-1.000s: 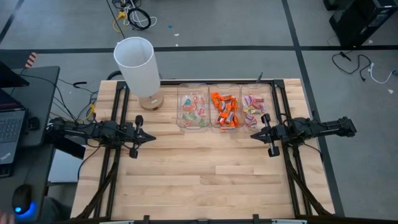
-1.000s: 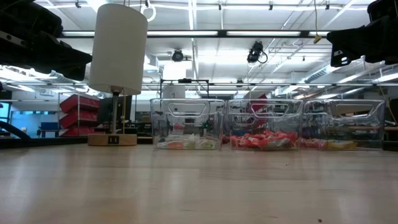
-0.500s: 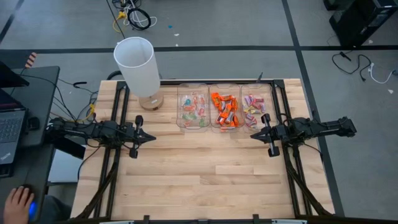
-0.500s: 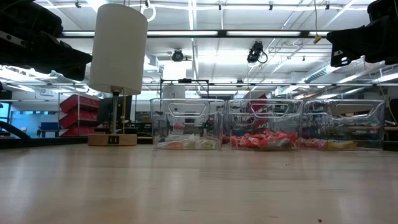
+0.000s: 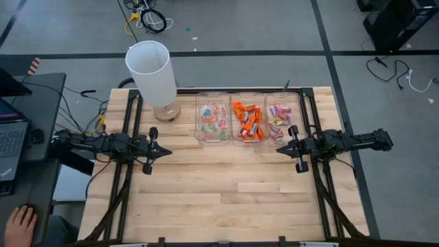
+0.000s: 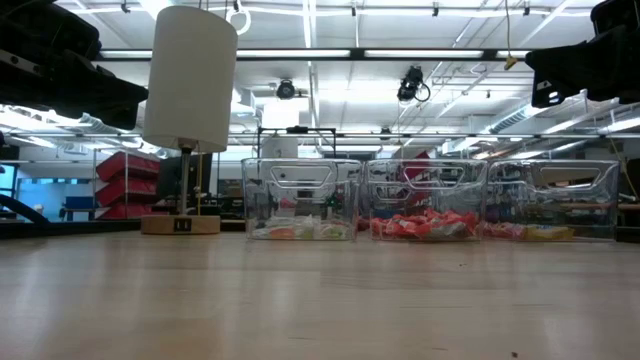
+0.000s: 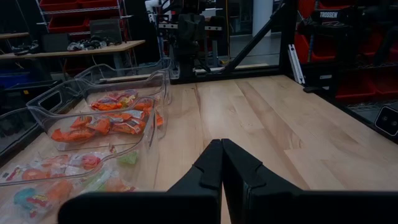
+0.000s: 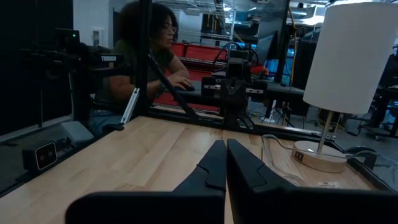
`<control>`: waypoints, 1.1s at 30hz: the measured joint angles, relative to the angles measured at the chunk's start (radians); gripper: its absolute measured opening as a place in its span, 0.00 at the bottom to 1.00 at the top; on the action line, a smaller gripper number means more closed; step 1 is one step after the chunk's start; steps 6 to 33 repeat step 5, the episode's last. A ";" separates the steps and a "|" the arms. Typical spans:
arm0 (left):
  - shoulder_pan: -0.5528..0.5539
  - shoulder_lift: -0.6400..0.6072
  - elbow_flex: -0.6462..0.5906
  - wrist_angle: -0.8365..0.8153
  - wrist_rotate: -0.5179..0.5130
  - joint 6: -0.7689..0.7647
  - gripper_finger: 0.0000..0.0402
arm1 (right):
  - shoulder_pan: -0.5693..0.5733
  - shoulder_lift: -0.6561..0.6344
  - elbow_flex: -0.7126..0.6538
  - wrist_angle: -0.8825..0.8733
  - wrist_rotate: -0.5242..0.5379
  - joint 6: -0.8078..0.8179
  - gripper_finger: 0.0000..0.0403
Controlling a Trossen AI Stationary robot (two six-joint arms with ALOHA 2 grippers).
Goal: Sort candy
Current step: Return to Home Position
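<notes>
Both arms parked: L at the table left edge, R at right edge, tips facing each other. L gripper is pinched closed w/ nothing in it; R gripper same.

Candy is all in 3 clear trays, in a row along the far side, each tray's long axis near-to-far:
- L tray: green-pink candy
- mid tray: orange candy
- R tray: pink-yellow candy

The row lies just beyond my tips, toward the far edge. R gripper is nearer, right by R tray's near end. No loose pieces visible, so the sort looks done IMO.
</notes>
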 joint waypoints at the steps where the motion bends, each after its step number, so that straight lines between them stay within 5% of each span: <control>1: 0.000 0.000 0.000 0.000 0.000 0.000 0.02 | 0.000 0.000 0.000 0.000 0.000 0.000 0.00; 33: 0.000 0.000 0.000 0.000 0.000 0.000 0.02 | 0.000 0.000 0.000 0.000 0.000 0.000 0.00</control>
